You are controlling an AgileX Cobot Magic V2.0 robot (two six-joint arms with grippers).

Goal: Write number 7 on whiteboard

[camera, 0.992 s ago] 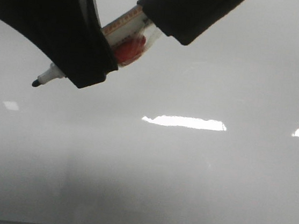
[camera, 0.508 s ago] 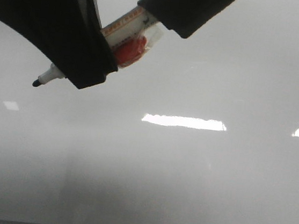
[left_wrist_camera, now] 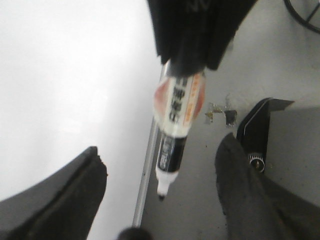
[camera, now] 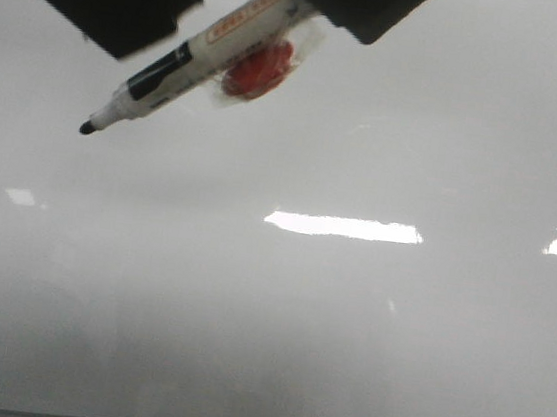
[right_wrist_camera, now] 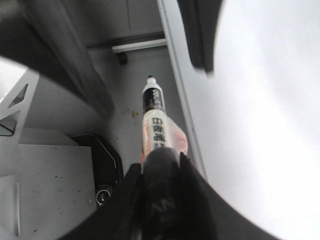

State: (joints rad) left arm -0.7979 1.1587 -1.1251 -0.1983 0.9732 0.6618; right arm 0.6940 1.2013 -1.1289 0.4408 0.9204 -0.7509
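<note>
Evidently the marker (camera: 195, 53) is pinched by the right gripper (right_wrist_camera: 159, 165), tip uncapped, ready for writing. The left gripper (left_wrist_camera: 160, 200) is held spread. No 7 is seen on the whiteboard (camera: 344, 337).

Grey speckled floor (right_wrist_camera: 55, 170) below; black bracket (left_wrist_camera: 257, 125) on it; white bar (right_wrist_camera: 137, 46) near grey wall panels (right_wrist_camera: 125, 17).

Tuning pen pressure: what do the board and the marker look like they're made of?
Whiteboard: hard, glossy pale coated panel, mirroring ceiling lights; thin grey edge looks metal. Marker: smooth white plastic barrel, printed label, dark tip, probably felt.
</note>
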